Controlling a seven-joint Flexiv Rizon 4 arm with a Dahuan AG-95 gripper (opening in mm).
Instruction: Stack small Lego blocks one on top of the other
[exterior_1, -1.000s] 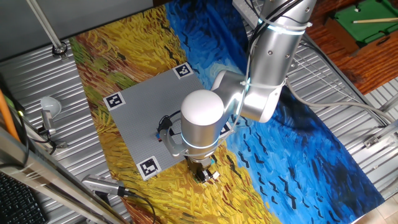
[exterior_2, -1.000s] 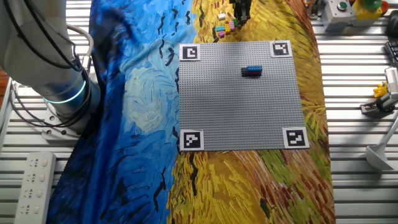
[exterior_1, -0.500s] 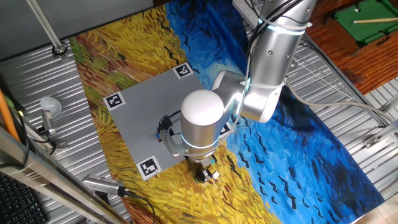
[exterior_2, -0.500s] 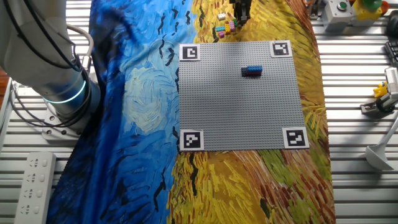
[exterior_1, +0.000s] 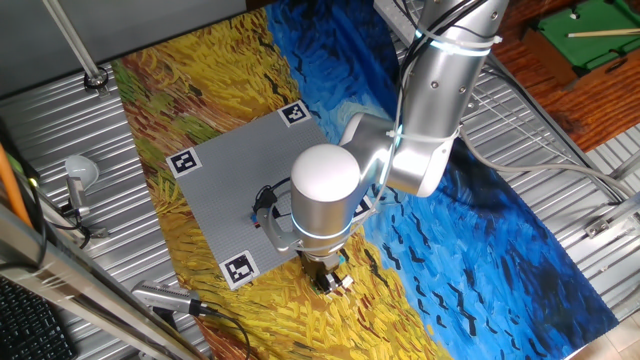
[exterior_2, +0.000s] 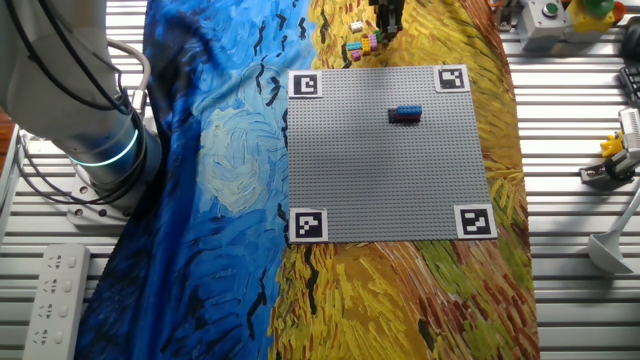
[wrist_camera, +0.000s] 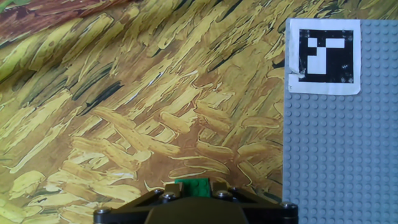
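A: Small Lego blocks, tiny studded plastic bricks (exterior_2: 362, 44), lie loose on the painted cloth just beyond the grey studded baseplate (exterior_2: 388, 200). How far along?

B: Early, I judge. One blue-over-red stack (exterior_2: 404, 114) stands on the plate. The pincer (exterior_2: 388, 22) sits among the loose ones, a green brick (wrist_camera: 192, 187) at its tip; clamped or not, I cannot tell.

A: Counts?

B: One stack, four corner tags; the loose bricks are too small to count.
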